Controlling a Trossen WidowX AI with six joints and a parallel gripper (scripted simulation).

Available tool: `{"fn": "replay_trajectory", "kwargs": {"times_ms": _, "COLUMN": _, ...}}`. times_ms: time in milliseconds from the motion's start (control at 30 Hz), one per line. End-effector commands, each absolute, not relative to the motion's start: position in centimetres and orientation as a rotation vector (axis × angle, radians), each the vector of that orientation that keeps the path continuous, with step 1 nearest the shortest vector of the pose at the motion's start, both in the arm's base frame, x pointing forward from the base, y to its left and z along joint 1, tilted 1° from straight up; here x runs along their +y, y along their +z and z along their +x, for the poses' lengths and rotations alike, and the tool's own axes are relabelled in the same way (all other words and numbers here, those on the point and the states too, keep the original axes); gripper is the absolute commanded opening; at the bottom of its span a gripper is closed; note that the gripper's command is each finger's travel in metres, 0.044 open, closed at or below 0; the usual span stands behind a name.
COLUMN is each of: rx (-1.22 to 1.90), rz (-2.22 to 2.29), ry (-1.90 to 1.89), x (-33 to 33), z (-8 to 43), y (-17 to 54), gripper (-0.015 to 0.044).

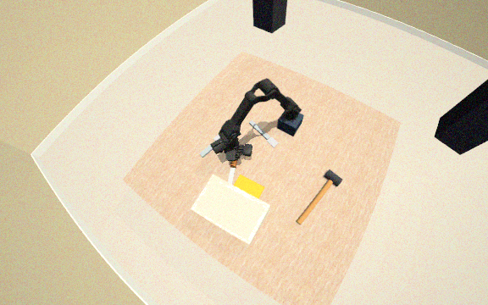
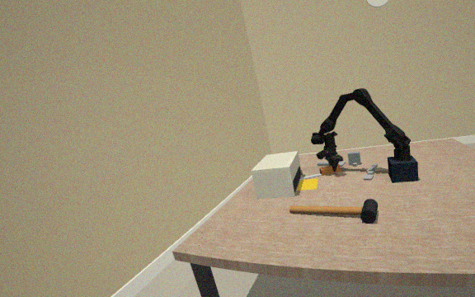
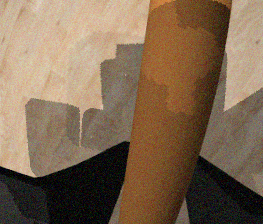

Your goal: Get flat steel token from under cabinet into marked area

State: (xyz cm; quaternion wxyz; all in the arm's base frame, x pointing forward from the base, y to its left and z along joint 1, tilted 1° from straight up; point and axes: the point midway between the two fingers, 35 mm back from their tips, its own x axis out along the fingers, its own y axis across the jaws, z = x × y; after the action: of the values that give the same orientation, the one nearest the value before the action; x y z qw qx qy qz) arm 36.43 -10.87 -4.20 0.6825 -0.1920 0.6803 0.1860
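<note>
The white cabinet [image 1: 230, 209] [image 2: 275, 181] has a dark front opening. The yellow marked area [image 1: 249, 185] [image 2: 309, 184] lies before it. My gripper [image 1: 233, 160] [image 2: 335, 168] [image 3: 157, 154] is shut on the orange-brown handle [image 2: 326, 170] [image 3: 179, 100] of a tool, low over the table. The tool's pale flat blade [image 1: 231, 175] [image 2: 313, 176] points at the cabinet front, beside the marked area; its far end meets the cabinet's front edge in view, and whether it reaches underneath cannot be told. The steel token is not visible in any view.
A mallet [image 1: 315, 202] [image 2: 328, 210] lies off to the side of the cabinet. A grey flat tool [image 1: 264, 135] [image 2: 370, 172] lies near the arm's base [image 1: 290, 124] [image 2: 402, 170]. A grey strip [image 1: 207, 151] lies partly hidden beside the gripper; a grey plate [image 2: 354, 158] stands upright behind it.
</note>
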Motion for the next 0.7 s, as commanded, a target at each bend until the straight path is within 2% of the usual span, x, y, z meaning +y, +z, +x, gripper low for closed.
{"fn": "replay_trajectory", "kwargs": {"times_ms": 0, "rx": 1.524, "rz": -0.432, "ry": 0.415, "x": -10.5, "z": 37.1, "y": -4.2, "gripper": 0.0}}
{"fn": "replay_trajectory", "kwargs": {"times_ms": 667, "rx": 1.523, "rz": -0.432, "ry": 0.415, "x": -9.2, "z": 39.2, "y": -4.1, "gripper": 0.0}}
